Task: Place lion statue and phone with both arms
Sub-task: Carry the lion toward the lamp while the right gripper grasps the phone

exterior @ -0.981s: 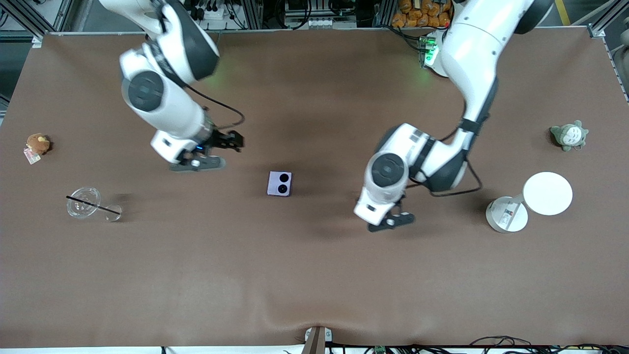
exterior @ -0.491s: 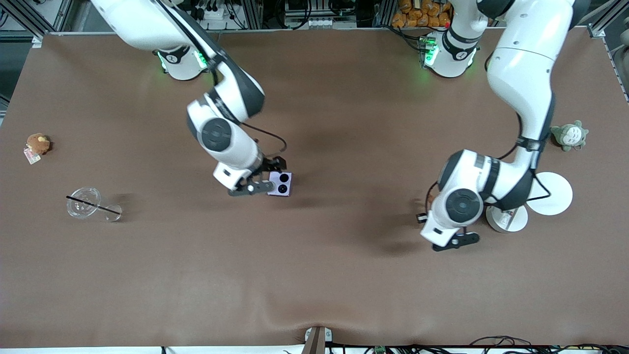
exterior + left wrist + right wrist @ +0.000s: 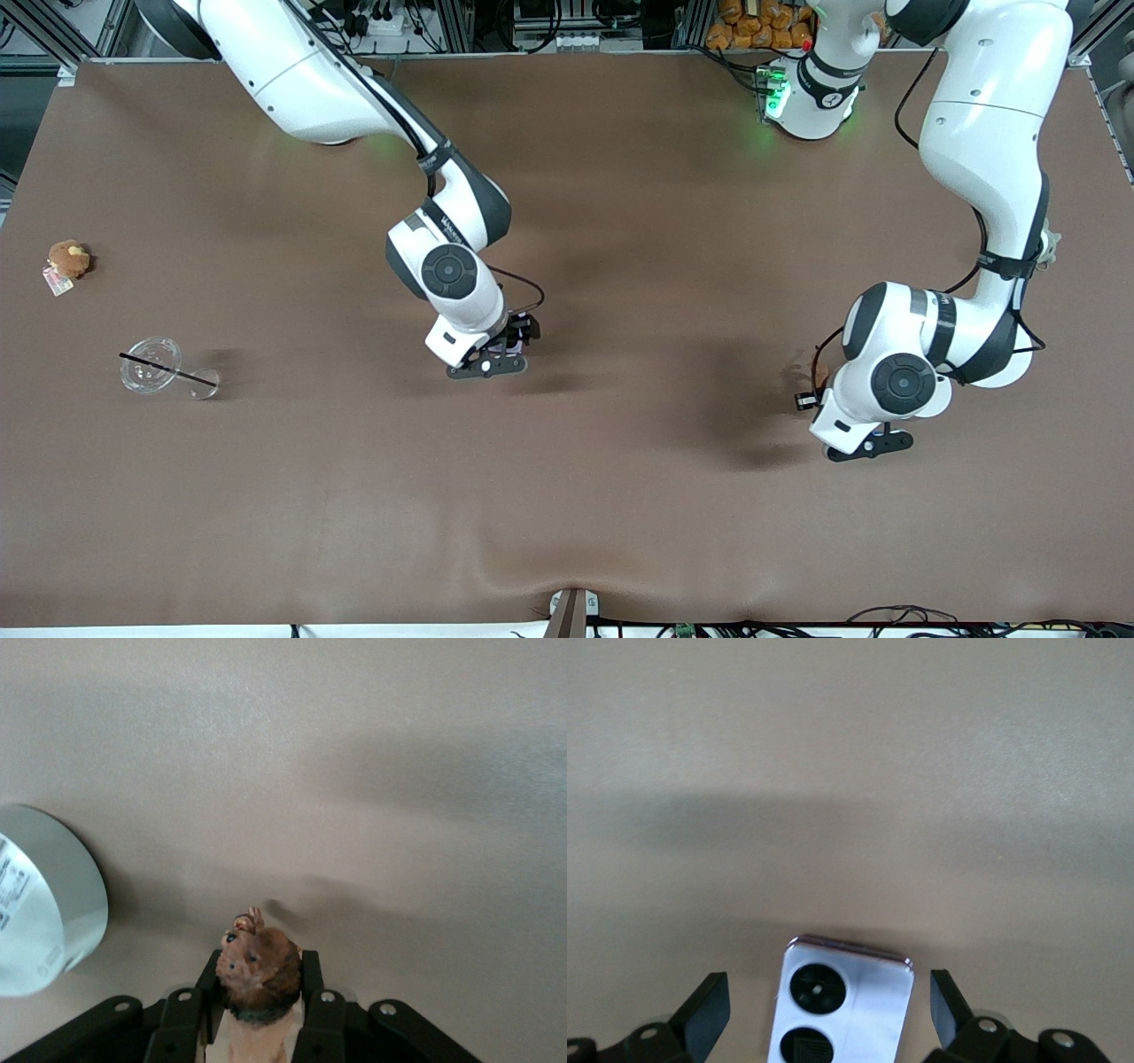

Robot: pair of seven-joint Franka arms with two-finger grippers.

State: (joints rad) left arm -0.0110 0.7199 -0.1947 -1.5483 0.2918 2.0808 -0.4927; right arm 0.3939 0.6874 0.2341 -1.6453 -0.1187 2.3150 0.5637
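Your right gripper (image 3: 824, 1010) straddles the flat, glossy lavender phone (image 3: 840, 1005), fingers (image 3: 704, 1014) spread wide and apart from its edges, mid-table. Your left gripper (image 3: 260, 1014) clamps the furry brown lion statue (image 3: 259, 973) beside a white cylindrical stand (image 3: 44, 899).

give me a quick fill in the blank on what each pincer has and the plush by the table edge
The left pincer is shut on the ____.
The right pincer's fingers stand ____ on either side of the phone.
The round brown plush lies toward the ____ arm's end of the table.

Missing words: lion statue; open; right
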